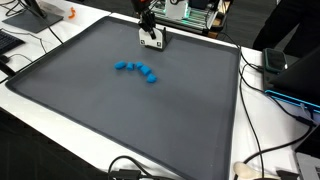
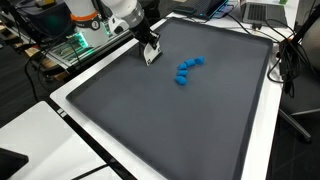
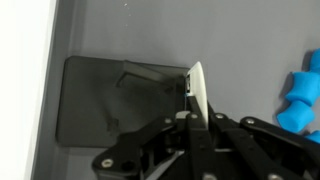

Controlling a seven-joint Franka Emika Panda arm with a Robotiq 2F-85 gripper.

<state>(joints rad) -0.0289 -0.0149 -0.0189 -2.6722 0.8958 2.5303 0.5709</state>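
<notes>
My gripper (image 1: 150, 36) (image 2: 148, 44) (image 3: 195, 118) hangs low over the far edge of a dark grey mat (image 1: 120, 120) (image 2: 190, 130). It is shut on a thin white flat piece (image 3: 197, 85) that stands upright between the fingers, its lower end close to the mat. In both exterior views this white piece (image 1: 152, 42) (image 2: 152, 55) shows below the black fingers. A curved row of blue lumps (image 1: 136, 69) (image 2: 188, 69) lies on the mat a short way off. In the wrist view, that blue row (image 3: 302, 98) is at the right edge, apart from the gripper.
The mat covers most of a white table (image 1: 265, 120) (image 2: 90, 150). Electronics and cables (image 1: 195, 14) stand behind the arm's base. A laptop (image 1: 290, 70) and cables sit beside the mat, and a white strip (image 3: 25, 80) borders it.
</notes>
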